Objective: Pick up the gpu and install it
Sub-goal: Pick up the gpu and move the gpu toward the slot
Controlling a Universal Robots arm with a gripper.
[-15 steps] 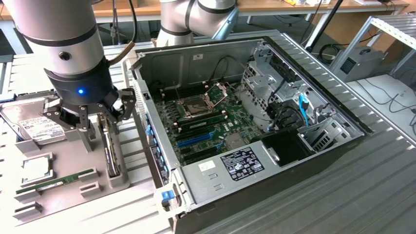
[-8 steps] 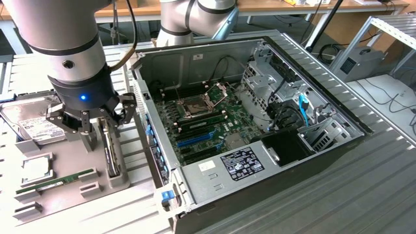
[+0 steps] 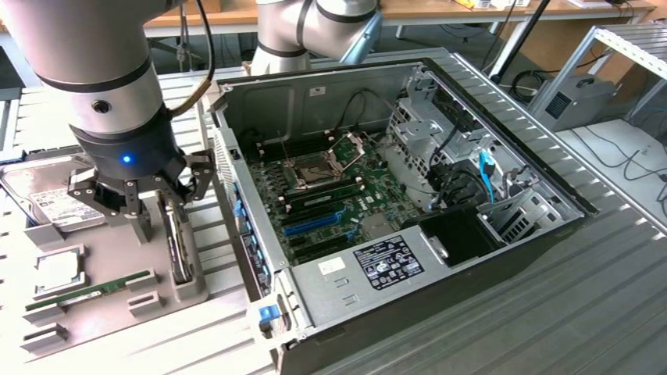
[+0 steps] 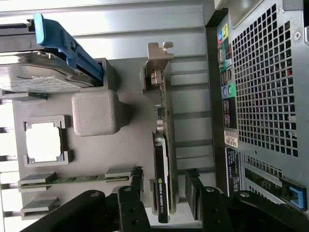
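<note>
End effector: we find the gripper (image 4: 164, 174) partly open and holding nothing; in the wrist view one finger stands on each side of the gpu (image 4: 162, 154), with a gap to the card on both sides
Task part: the gpu stands on edge in a slot of the grey fixture (image 4: 130, 145), outside the computer case (image 3: 312, 98)
Exterior view: we see the case lying open beside the fixture with the motherboard (image 3: 333, 195) exposed
Wrist view: we see the case's perforated rear panel (image 4: 265, 82) just beside the fixture
Other parts: the hard drive (image 4: 34, 77), processor (image 4: 43, 142) and memory stick (image 4: 72, 179) sit in their own fixture seats, apart from the gpu
</note>
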